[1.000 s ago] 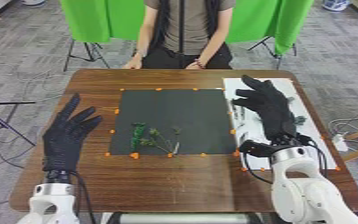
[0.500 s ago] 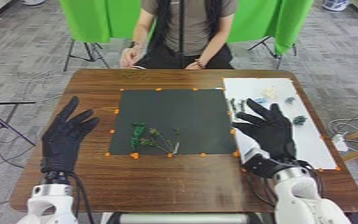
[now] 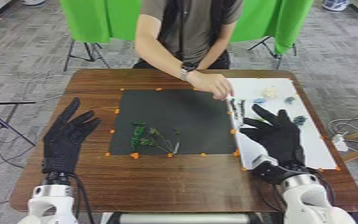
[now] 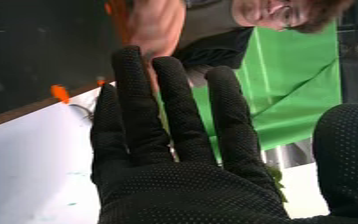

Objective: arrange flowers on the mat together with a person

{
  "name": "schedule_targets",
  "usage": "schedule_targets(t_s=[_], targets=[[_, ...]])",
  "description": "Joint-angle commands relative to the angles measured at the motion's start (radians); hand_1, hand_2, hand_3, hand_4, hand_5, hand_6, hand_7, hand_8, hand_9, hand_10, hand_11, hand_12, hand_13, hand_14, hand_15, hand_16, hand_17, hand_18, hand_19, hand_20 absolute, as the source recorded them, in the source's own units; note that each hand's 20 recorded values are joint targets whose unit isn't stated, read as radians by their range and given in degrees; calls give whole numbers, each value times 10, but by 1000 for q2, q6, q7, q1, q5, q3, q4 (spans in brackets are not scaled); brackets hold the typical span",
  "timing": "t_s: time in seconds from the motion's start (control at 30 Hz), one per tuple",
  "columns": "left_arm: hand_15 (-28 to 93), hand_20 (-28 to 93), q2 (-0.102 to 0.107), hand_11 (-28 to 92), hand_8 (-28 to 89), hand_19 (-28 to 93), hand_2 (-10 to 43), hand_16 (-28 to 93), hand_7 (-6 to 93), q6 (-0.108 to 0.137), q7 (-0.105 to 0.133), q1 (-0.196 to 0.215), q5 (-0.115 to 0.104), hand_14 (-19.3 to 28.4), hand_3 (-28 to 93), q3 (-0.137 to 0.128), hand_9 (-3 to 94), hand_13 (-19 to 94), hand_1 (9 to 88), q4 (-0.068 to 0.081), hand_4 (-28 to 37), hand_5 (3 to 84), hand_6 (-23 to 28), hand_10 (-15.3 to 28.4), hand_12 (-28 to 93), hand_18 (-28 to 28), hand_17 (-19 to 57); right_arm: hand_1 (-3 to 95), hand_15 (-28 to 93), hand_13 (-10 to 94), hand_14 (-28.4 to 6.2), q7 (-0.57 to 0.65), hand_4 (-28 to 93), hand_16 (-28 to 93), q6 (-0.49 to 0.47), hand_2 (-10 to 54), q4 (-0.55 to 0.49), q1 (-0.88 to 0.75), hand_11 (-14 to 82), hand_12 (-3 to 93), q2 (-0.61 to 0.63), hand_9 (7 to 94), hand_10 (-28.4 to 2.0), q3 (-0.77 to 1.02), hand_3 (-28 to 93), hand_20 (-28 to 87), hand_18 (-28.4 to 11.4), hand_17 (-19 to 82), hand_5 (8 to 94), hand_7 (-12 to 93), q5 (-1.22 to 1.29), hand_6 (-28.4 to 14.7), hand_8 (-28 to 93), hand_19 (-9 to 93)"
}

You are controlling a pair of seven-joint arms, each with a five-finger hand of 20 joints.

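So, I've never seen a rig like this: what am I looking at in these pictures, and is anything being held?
This is a two-armed robot with gloved hands at a brown table. The head view looks forward and down from its head; its left hand and right hand are over the table, fingers extended. The right wrist view comes from the right arm's wrist, so that black glove is the right hand up close.

Green sprigs lie on the near part of a dark mat. A white sheet to its right carries a pale bloom and other small pieces.

Neither robot hand appears to hold anything. A person's hand reaches to the mat's far right corner; I can't tell whether it grips something.
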Motion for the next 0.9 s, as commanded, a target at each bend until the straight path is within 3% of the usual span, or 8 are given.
schedule_targets(t_s=[0.03,0.27,0.9], targets=[[468,-30,-1,228,-91,633,107,-75,111,-1,-9,4,-8,243,722,3,372,296,181,-5,-283,318,53,181,110,250,-40,84,438,386,-213,14,-283,113,33,164,-2,28,145,144,12,502,-189,-48,700,175,-215,31,455,121,1,-15,-121,455],[469,-28,-11,232,-92,632,108,-75,112,-5,-22,3,-5,243,721,1,372,295,183,-5,-283,317,54,182,109,250,-41,84,440,388,-213,50,-282,112,95,164,-2,99,146,144,26,504,-191,-99,701,174,-215,30,458,121,-4,-16,-120,455],[471,-25,-9,235,-93,630,107,-76,116,0,-25,4,-5,243,724,8,370,295,191,-7,-283,318,56,183,108,249,-41,84,446,391,-213,78,-282,108,76,163,0,114,149,144,22,509,-193,-101,698,172,-216,30,461,120,-25,-18,-120,458]])
